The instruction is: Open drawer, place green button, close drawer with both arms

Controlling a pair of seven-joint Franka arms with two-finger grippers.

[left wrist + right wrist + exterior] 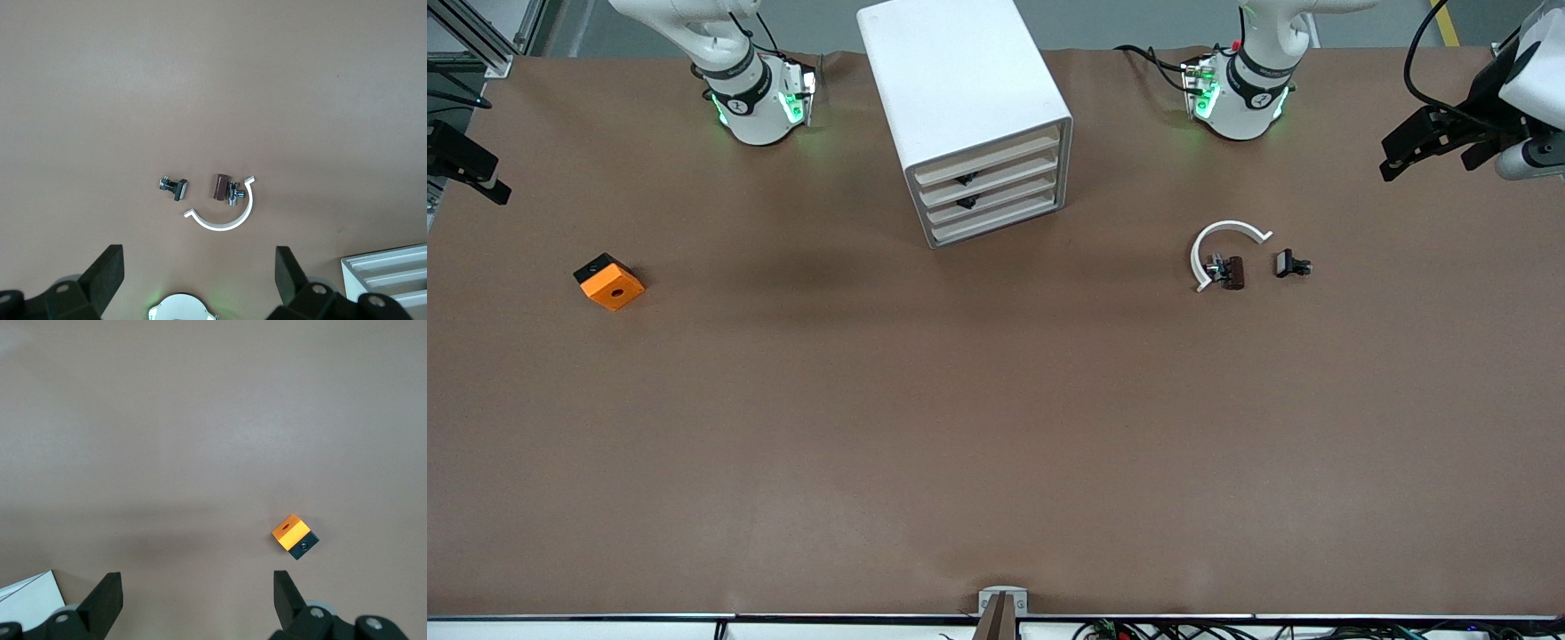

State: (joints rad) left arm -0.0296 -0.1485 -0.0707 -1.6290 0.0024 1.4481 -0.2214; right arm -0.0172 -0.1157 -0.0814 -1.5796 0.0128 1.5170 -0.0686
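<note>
Left gripper and right gripper both spread, empty; drawer shut; button on table.

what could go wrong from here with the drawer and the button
1. The four drawers look alike and are all shut; the third drawer is easy to confuse with its neighbours.
2. The button is tiny and lies beside a brown clip and white ring; the open left pincer might grab the wrong part.
3. The open right pincer waits high.
</note>
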